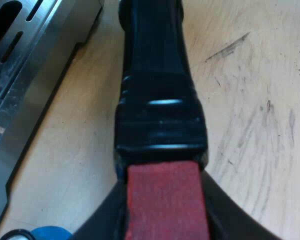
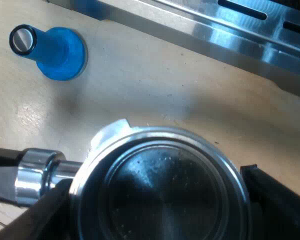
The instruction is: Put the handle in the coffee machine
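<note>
Where red, holder [image 1: 157,100] in left gripper [image 1: 162,200].

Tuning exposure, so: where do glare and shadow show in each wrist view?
Left wrist view: a white highlight streaks across the holder's black handle; the machine's metal gleams. Right wrist view: the tamper's metal end blows out white, the holder's rim glints, with soft shadow on the table.

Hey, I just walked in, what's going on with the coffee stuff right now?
Both arms have the metal holder beside the espresso machine. The left gripper clamps the red end of its handle, and the right gripper has its fingers on either side of the basket. The holder is not in the machine yet. A blue tamper sits on the wooden table nearby.
</note>
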